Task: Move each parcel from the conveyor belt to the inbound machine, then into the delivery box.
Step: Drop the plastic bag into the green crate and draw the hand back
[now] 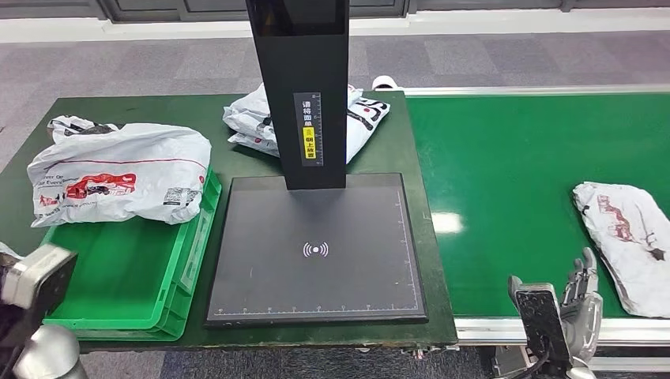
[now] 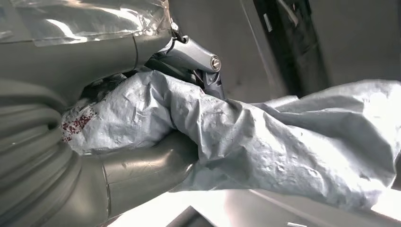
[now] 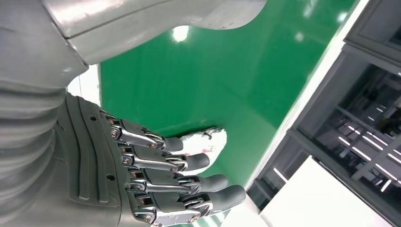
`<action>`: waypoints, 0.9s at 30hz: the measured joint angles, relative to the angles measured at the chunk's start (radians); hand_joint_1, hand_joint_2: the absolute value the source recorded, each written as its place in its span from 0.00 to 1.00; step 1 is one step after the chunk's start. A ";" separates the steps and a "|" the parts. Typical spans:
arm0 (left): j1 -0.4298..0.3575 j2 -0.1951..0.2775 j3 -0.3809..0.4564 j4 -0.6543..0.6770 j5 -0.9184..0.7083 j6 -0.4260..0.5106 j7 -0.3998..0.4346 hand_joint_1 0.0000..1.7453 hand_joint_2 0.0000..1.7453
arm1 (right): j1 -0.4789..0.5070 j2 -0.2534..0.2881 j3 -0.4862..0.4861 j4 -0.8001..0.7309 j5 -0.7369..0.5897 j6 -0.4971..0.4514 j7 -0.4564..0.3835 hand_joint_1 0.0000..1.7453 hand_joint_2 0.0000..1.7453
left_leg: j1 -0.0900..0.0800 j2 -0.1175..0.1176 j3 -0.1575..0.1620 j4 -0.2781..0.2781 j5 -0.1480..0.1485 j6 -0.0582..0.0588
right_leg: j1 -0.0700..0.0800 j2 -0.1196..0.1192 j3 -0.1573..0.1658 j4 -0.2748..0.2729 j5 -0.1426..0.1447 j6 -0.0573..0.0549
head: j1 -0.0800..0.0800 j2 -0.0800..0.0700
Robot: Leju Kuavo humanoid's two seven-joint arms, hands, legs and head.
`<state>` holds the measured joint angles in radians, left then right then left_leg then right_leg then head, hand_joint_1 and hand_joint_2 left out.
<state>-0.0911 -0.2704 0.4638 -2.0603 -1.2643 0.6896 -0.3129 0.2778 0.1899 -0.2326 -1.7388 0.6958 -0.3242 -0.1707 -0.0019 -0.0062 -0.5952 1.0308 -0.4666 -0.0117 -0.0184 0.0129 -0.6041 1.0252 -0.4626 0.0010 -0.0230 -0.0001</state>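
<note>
Nearest us, our left hand (image 2: 142, 156) grips a crumpled grey-white parcel (image 2: 283, 142) with a red print. Our right hand (image 1: 581, 304) hovers released, fingers apart, beside a wrinkled white parcel on the green conveyor belt (image 1: 506, 158). Farther off, another white bag (image 1: 118, 174) rests on the green delivery box (image 1: 126, 276).

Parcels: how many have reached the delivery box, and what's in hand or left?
One parcel in the box lies on the green delivery box. The left hand grips a grey parcel. The open right hand hovers beside the parcel on the belt, not yet picked. Another bag lies behind the inbound machine.
</note>
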 joint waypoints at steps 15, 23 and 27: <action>-0.114 0.284 -0.119 0.655 -0.258 -0.436 0.609 0.15 1.00 | -0.052 0.014 -0.029 0.000 0.032 0.063 0.036 0.00 1.00 | 0.001 0.001 0.000 0.000 0.004 -0.003 | 0.001 0.002 -0.001 0.000 0.004 -0.002 | 0.000 0.000; -0.180 0.295 -0.128 0.816 -0.230 -0.498 0.592 0.00 0.00 | -0.060 0.019 -0.043 -0.001 0.041 0.075 0.052 0.00 1.00 | 0.001 0.001 -0.001 0.000 0.004 -0.003 | 0.001 0.002 -0.001 0.000 0.004 -0.002 | 0.000 0.000; -0.201 0.296 -0.128 0.851 -0.210 -0.500 0.574 0.00 0.00 | -0.060 0.019 -0.046 -0.002 0.040 0.076 0.052 0.00 1.00 | 0.001 0.001 -0.001 0.000 0.004 -0.003 | 0.001 0.002 -0.001 0.000 0.004 -0.002 | 0.000 0.000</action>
<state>-0.2924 0.0252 0.3361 -1.2097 -1.4741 0.1900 0.2611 0.2177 0.2090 -0.2790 -1.7403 0.7355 -0.2482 -0.1190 -0.0007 -0.0051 -0.5959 1.0309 -0.4630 -0.0149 -0.0173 0.0148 -0.6049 1.0256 -0.4581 -0.0012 -0.0233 -0.0001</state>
